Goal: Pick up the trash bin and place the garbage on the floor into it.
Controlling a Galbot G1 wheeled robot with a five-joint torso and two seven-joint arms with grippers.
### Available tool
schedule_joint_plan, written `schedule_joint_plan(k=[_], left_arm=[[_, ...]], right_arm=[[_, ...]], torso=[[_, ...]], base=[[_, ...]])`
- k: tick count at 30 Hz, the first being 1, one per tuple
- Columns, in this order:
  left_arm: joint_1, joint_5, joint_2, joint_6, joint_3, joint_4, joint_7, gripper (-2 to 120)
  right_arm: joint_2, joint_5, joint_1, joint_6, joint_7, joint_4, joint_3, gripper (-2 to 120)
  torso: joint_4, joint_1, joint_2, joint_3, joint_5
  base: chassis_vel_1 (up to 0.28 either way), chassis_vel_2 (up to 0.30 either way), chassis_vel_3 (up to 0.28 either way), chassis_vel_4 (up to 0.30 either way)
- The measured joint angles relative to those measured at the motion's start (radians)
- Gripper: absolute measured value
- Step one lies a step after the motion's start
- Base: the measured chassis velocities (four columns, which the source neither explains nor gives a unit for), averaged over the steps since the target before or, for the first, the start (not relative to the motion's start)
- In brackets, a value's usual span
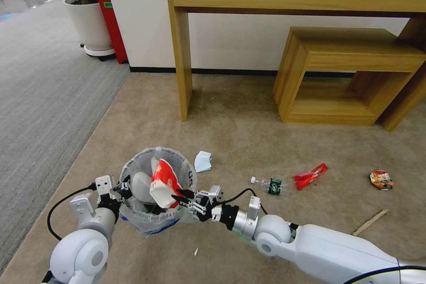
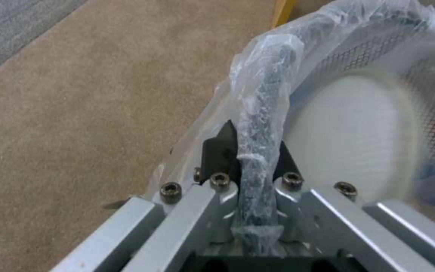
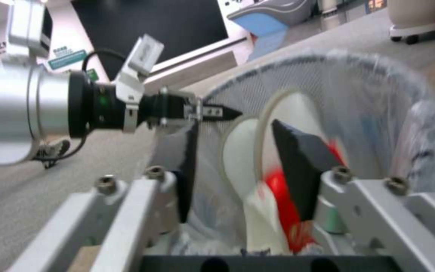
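The left gripper (image 1: 125, 185) clamped the trash bin (image 1: 188, 173) by its rim, while the right gripper (image 1: 185, 196), jaws parted, hovered over its mouth, a red wrapper (image 1: 165, 178) just ahead, inside.

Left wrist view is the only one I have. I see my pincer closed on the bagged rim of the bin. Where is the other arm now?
Observer: The right pincer is at the trash bin, on the side opposite yours. It is open around a red-and-white packet.
Operator: Is this packet fully inside?
Observer: No, it sticks up above the rim.
Operator: What litter lies on the carpet?
Observer: A pale blue mask lies beside the bin. Further to the robot's right are a mini bottle, a red wrapper, an orange packet and a wooden stick.
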Motion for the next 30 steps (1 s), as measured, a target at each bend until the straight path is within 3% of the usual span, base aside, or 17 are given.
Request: schedule_joint_plan(k=[8, 11, 14, 16, 23, 25, 30], left_arm=[[-0.004, 0.002, 0.000, -0.005, 0.000, 0.021, 0.002, 2], [-0.008, 0.004, 0.001, -0.009, -0.001, 0.038, 0.004, 2], [-0.010, 0.005, 0.001, -0.011, -0.001, 0.043, 0.005, 2], [-0.016, 0.006, 0.001, -0.013, 0.002, 0.053, 0.005, 2], [-0.024, 0.012, 0.000, -0.022, 0.007, 0.072, 0.011, 2], [-0.030, 0.014, -0.001, -0.023, 0.015, 0.080, 0.013, 2], [-0.033, 0.017, -0.002, -0.025, 0.020, 0.086, 0.015, 2]], right_arm=[[-0.002, -0.003, -0.039, -0.001, 0.040, 0.029, 0.079, 71], [-0.010, -0.001, -0.069, -0.028, 0.096, 0.042, 0.165, 84], [-0.016, 0.001, -0.082, -0.044, 0.115, 0.046, 0.197, 89], [-0.037, 0.011, -0.118, -0.098, 0.179, 0.054, 0.289, 98], [-0.057, 0.034, -0.176, -0.199, 0.340, 0.025, 0.419, 100], [-0.046, 0.068, -0.217, -0.234, 0.433, 0.015, 0.470, 100], [-0.026, 0.098, -0.268, -0.265, 0.523, -0.002, 0.516, 100]], torso=[[0.0000, 0.000, 0.000, 0.000, 0.0000], [0.0001, 0.000, 0.000, 0.000, 0.0000], [0.0000, 0.000, 0.000, 0.000, 0.0001], [0.0000, 0.000, 0.000, 0.000, 0.0001], [0.0000, 0.000, 0.000, 0.000, 0.0002], [-0.0001, 0.000, 0.000, 0.000, 0.0002], [-0.0002, 0.000, 0.000, 0.000, 0.0003]], base=[[0.000, 0.000, 0.000, 0.000], [0.000, 0.000, 0.000, 0.000], [0.000, 0.000, 0.000, 0.000], [0.000, 0.000, 0.000, 0.000], [0.000, 0.000, 0.000, 0.000], [0.000, 0.000, 0.000, 0.000], [0.000, 0.000, 0.000, 0.000]])
